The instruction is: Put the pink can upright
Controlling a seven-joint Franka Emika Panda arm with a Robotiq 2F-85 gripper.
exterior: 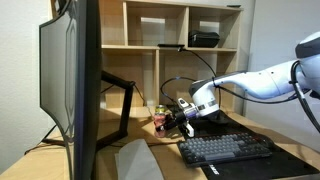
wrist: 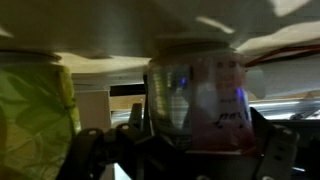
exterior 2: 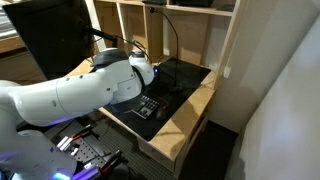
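The pink can (wrist: pixel 205 100) fills the middle of the wrist view, standing between my two dark fingers, which are wide open. In an exterior view the pink can (exterior: pixel 159 122) shows as a small reddish shape low on the desk, just left of my gripper (exterior: pixel 172 121). My gripper (wrist: pixel 190 150) is open around the can. In the exterior view from behind the arm, the arm (exterior 2: pixel 90 85) hides both gripper and can.
A yellow-green item (wrist: pixel 35 110) is close beside the can. A black keyboard (exterior: pixel 225 148) lies on a dark mat, and it also shows in the view from behind the arm (exterior 2: pixel 150 108). A large monitor (exterior: pixel 70 80) stands at the front. A wooden shelf (exterior: pixel 180 45) holds a black box (exterior: pixel 203 39).
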